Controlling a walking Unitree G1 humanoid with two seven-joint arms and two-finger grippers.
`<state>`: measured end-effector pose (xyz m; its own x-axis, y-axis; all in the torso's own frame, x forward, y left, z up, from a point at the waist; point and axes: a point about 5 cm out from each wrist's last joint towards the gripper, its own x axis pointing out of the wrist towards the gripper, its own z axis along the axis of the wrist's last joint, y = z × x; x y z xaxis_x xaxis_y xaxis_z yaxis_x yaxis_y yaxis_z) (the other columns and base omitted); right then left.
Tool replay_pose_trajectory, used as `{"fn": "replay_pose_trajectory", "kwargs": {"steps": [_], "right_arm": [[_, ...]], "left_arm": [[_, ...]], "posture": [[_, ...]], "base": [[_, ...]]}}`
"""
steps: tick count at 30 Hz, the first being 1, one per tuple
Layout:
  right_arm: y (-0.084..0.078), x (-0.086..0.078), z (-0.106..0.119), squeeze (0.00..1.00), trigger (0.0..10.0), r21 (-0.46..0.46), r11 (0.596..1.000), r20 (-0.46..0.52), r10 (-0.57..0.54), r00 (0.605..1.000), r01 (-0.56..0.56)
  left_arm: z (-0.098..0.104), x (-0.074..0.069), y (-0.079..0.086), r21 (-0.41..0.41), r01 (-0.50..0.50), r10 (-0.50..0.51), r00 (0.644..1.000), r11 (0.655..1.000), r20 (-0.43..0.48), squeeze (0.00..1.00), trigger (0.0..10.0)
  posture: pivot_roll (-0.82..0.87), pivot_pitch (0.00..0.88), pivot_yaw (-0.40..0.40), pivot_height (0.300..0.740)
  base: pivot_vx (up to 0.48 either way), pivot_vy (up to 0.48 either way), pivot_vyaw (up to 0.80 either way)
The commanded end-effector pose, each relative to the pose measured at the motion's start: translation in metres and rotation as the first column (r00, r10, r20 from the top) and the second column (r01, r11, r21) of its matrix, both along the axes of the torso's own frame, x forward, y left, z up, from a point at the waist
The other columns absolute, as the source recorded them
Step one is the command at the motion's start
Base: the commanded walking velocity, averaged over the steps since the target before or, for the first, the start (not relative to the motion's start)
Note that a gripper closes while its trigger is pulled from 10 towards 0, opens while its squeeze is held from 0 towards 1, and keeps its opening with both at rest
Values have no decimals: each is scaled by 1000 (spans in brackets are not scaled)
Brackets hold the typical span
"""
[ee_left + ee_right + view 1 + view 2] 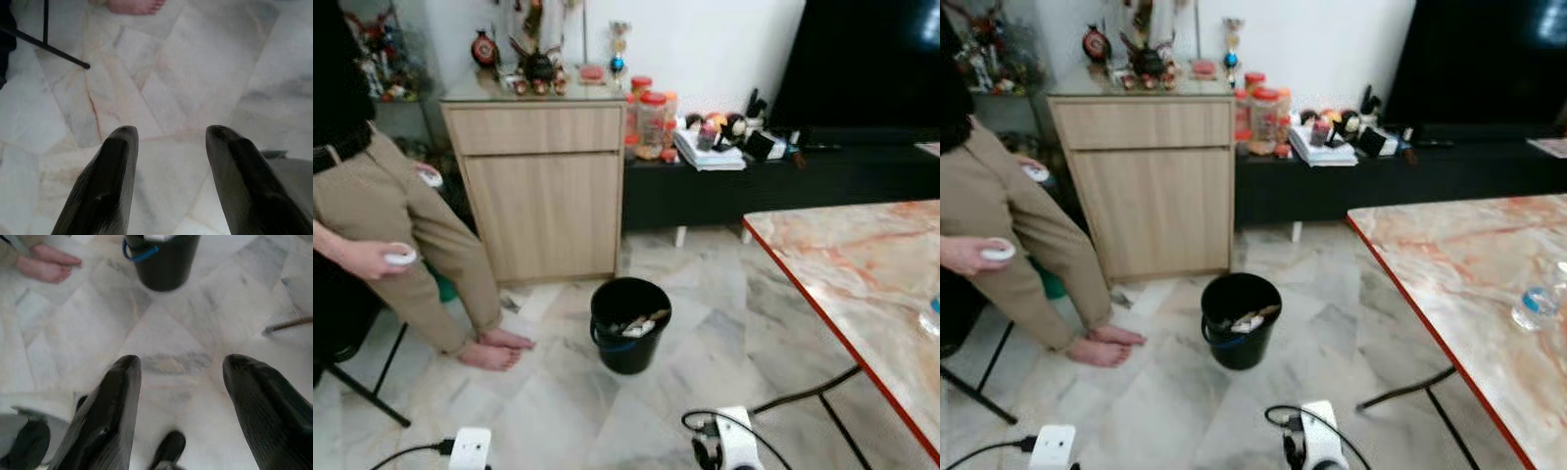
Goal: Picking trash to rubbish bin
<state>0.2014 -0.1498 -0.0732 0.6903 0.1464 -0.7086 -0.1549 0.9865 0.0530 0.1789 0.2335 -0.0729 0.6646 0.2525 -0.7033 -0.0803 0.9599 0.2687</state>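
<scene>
Head views toward bin (628, 323); wrists floorward.

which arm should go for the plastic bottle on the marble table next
Right, probably. The plastic bottle lies on the marble table, on the robot's right, while the bin sits ahead on the floor. The right gripper is open and empty, pointing at the floor near the bin. The left gripper is also open but farther away.

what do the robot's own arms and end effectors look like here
Each end effector has two long black fingers, broad at the base, tapering to rounded tips, with a finely ribbed, slightly glossy surface: left end effector, right end effector. In the head views the arms end in white housings, the left arm and the right arm, with black cables.
</scene>
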Motion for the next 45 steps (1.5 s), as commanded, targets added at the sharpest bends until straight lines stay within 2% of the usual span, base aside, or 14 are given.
{"fn": "replay_pose_trajectory", "kwargs": {"steps": [1,6,29,33,34,35,38,39,40,41,42,44,45], "right_arm": [[-1,1,1,0,10000,5,1000,7,-15,1000,15],[1,-2,-1,0,10000,1,1000,-2,15,1000,-15],[-1,3,3,0,10000,17,1000,25,-1,1000,1],[2,12,9,0,10000,27,1000,80,11,997,-13],[7,19,16,0,10000,13,996,151,87,985,-90],[9,22,19,0,10000,16,993,178,109,978,-113],[10,24,22,0,10000,25,992,200,120,973,-127],[9,39,37,0,10000,56,989,312,113,943,-137],[9,39,37,0,10000,56,989,312,113,943,-137],[8,51,50,0,10000,44,987,386,124,914,-152],[8,51,50,0,10000,44,987,386,124,914,-152],[15,65,66,0,10000,56,980,469,142,872,-190],[23,76,80,0,10000,78,975,529,138,837,-209]], "left_arm": [[3,4,1,3,-9,9,1000,1000,19,0,10000],[2,4,1,-2,-9,9,1000,1000,13,0,10000],[5,9,3,-14,-30,30,999,999,40,0,10000],[12,17,4,11,-3,2,995,1000,102,0,10000],[17,22,3,23,24,-27,988,999,152,0,10000],[19,24,3,25,31,-35,985,999,172,0,10000],[21,26,3,25,34,-39,981,999,188,0,10000],[37,35,12,44,6,-20,944,999,329,0,10000],[37,35,12,44,6,-20,944,999,329,0,10000],[52,43,17,59,1,-27,902,998,432,0,10000],[52,43,17,59,1,-27,902,998,432,0,10000],[68,53,16,74,-14,-28,849,997,528,0,10000],[78,62,13,79,-26,-25,814,997,581,0,10000]], "posture": [[134,0,-52,740],[132,0,-51,740],[127,0,-65,740],[129,0,-64,740],[129,0,-64,740],[129,0,-64,740],[129,0,-64,740],[141,0,-62,740],[141,0,-62,740],[142,0,-60,740],[142,0,-60,740],[141,0,-57,740],[146,0,-59,740]], "base": [[0,0,0],[0,0,0],[0,0,0],[0,0,0],[0,0,0],[0,0,0],[0,0,0],[0,0,0],[0,0,0],[0,0,0],[0,0,0],[0,0,0],[0,0,0]]}}
